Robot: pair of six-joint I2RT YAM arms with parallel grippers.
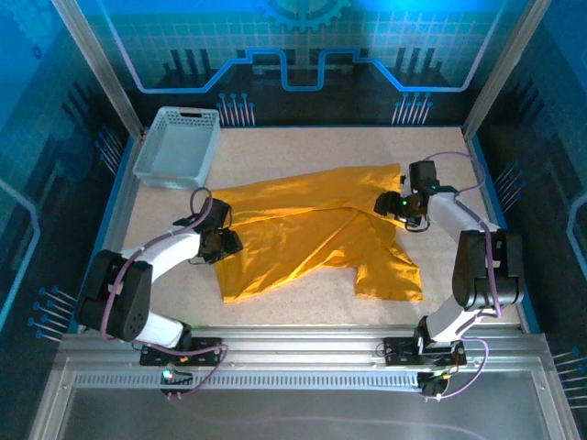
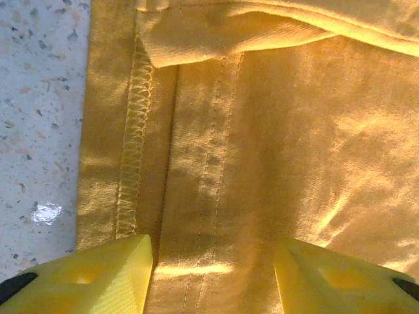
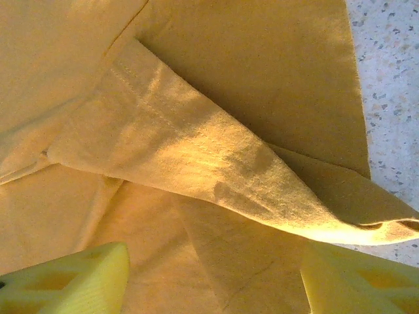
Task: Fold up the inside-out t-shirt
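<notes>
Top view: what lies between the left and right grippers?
The inside-out t-shirt: its yellow cloth spans the stretch from the left gripper to the right gripper, shown in the top view.

My top camera sits high behind the arm bases, which line the bottom of its frame. It looks down and forward, far enough back to take in the whole table [image 1: 303, 151]. The left wrist camera looks down from very close, past the left gripper [image 2: 213, 278] at the bottom edge, onto a seamed edge of the t-shirt [image 2: 294, 150], with table along the left. The right wrist camera is just as close, with the right gripper [image 3: 216, 281] at the bottom and table at upper right. All three views share the shirt.
</notes>
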